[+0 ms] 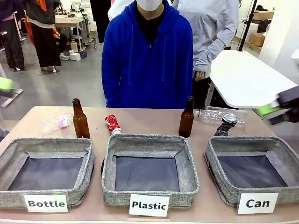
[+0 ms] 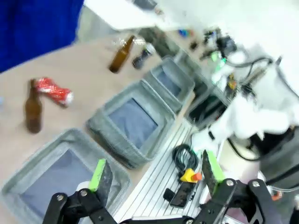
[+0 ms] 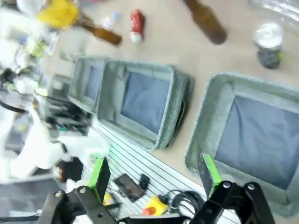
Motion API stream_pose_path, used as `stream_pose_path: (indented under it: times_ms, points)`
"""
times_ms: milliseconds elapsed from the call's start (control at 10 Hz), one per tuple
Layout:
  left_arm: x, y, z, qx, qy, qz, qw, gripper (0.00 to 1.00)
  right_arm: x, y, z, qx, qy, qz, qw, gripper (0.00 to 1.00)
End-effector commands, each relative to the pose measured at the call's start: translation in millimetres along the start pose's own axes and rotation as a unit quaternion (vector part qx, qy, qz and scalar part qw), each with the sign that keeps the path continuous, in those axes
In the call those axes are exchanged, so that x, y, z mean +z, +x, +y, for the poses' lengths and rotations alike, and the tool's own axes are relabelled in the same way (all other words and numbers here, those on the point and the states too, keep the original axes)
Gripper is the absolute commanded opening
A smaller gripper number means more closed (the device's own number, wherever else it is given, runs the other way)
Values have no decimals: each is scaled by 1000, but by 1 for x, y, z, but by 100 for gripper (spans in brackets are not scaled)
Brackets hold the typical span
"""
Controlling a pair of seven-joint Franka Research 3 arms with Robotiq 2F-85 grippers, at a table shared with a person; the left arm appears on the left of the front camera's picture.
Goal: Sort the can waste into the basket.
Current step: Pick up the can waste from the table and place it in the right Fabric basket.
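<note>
Tabletop (image 1: 154,123): Can basket (image 1: 247,141) shows bare dark lining; L fingers (image 2: 98,175), R fingers (image 3: 210,169) wide.

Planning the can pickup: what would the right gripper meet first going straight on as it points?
The right gripper would probably meet the middle basket, marked Plastic, not the Can basket; depth is unclear.

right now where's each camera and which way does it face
front: robot's side, facing across the table at the person; blurred jaws at both edges
left wrist: above the left end, looking down the basket row; own open jaws at bottom
right wrist: above the Can basket, looking back along the row; own open jaws at bottom
shared: both wrist views show the red can
</note>
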State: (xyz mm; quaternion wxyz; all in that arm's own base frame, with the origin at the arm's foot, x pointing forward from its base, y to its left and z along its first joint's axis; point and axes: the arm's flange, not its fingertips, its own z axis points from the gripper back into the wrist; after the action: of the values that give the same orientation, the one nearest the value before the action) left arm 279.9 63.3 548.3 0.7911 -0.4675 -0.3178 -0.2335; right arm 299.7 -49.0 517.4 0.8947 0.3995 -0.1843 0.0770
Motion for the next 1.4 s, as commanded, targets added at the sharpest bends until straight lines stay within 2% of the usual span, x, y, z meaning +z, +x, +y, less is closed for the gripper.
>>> stream_pose_path:
  times_ms: [0,100,200,300,400,500,600,700,1200,1300]
  points:
    - [11,-82,59,106,13,-64,992,100,36,-51,-60,-38,113,-87,989,100]
    - [27,-98,95,170,-13,-89,981,100,56,-63,-88,-67,149,-127,978,100]
    - [26,-110,120,209,-27,-106,972,100,69,-71,-111,-90,173,-156,968,100]
    - [26,-130,139,247,-53,-139,958,100,80,-79,-132,-107,196,-186,957,100]
    - [26,-145,143,259,-58,-171,949,100,86,-86,-149,-123,207,-204,949,100]
    - [28,-147,142,266,-54,-204,941,100,86,-92,-164,-148,209,-222,941,100]
    - [25,-147,141,272,-33,-219,937,100,84,-95,-171,-173,154,-258,938,100]
    - [62,-134,168,278,-42,-171,944,100,100,-94,-157,-147,197,-214,945,100]
    - [62,-134,168,278,-42,-171,944,100,100,-94,-157,-147,197,-214,945,100]
    - [62,-134,168,278,-42,-171,944,100,97,-95,-156,-159,195,-202,947,100]
